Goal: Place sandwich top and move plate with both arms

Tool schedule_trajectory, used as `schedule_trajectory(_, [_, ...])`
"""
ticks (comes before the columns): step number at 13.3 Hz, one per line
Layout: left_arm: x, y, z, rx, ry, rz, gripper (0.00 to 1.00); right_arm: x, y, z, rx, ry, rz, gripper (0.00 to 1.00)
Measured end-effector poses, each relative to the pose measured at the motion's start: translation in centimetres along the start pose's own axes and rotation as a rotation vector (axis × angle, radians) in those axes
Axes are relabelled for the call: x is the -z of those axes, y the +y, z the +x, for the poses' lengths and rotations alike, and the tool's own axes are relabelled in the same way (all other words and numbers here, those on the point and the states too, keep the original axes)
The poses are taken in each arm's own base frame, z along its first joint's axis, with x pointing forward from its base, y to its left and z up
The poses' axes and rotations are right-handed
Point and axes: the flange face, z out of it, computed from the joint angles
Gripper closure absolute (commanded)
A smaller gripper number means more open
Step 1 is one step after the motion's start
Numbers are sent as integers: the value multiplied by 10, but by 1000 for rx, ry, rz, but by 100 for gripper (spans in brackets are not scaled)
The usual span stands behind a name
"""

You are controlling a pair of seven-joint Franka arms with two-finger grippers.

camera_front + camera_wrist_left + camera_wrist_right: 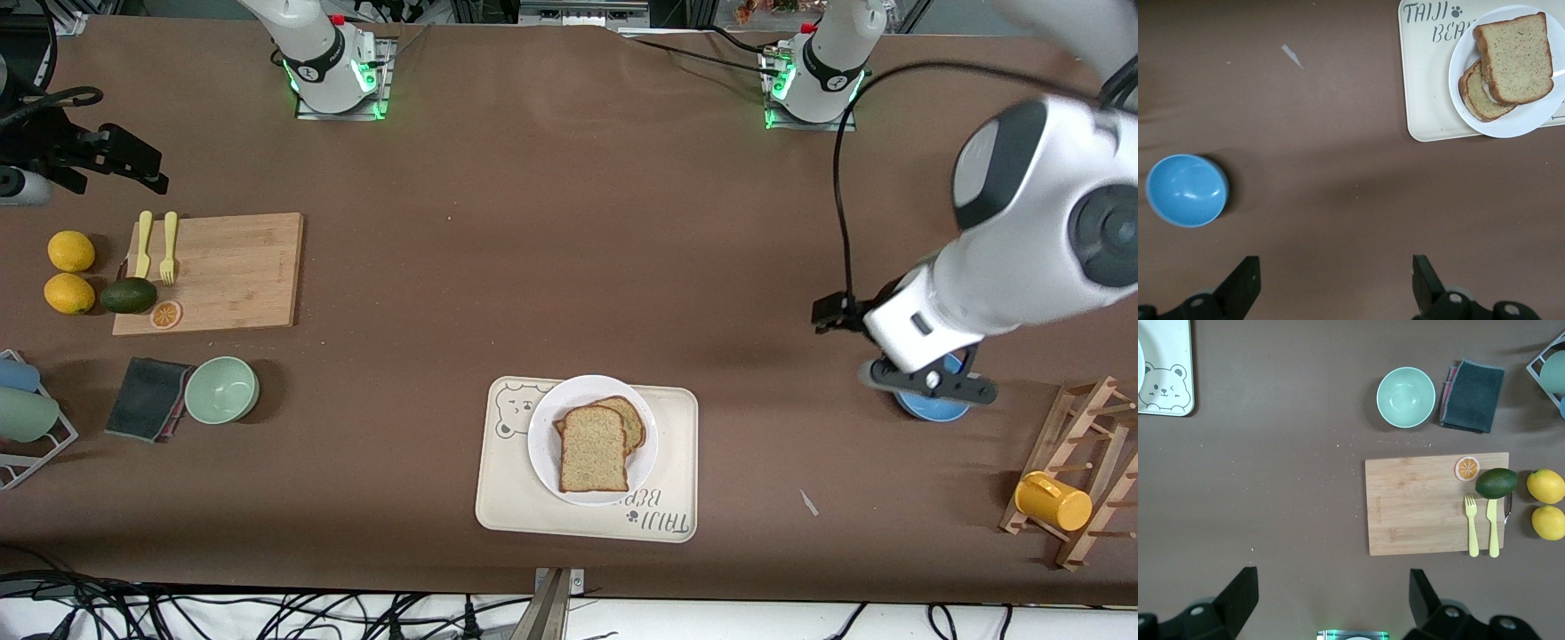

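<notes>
The sandwich top (594,449) lies on the white plate (542,444), leaning on a second slice (629,418) that peeks out under it. The plate sits on the cream bear-print tray (676,427), near the table's front edge. In the left wrist view the sandwich top (1515,57), the plate (1538,113) and the tray (1425,80) show far from the fingers. My left gripper (929,387) (1335,267) is open and empty, up over the table by the blue bowl (929,407), toward the left arm's end. My right gripper (1331,577) is open and empty, high over bare table near its own base.
A wooden cutting board (222,271) holds a yellow fork and knife, an avocado (129,295) and an orange slice. Two lemons (69,271), a pale green bowl (221,389) and a dark cloth (145,398) lie nearby. A wooden rack with a yellow mug (1053,502) stands at the left arm's end.
</notes>
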Motion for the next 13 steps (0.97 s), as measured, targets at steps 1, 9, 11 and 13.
schedule_trajectory(1, [18,1,-17,10,16,10,0,0,0,0,0,0,0,0])
schedule_trajectory(9, [40,-51,-124,123,102,58,0,0,0,0,0,1,0,0])
schedule_trajectory(11, [35,-56,-132,144,89,3,0,2,0,0,0,3,0,0])
schedule_trajectory(13, [34,-53,-136,138,85,-2,0,3,0,-1,0,5,0,0])
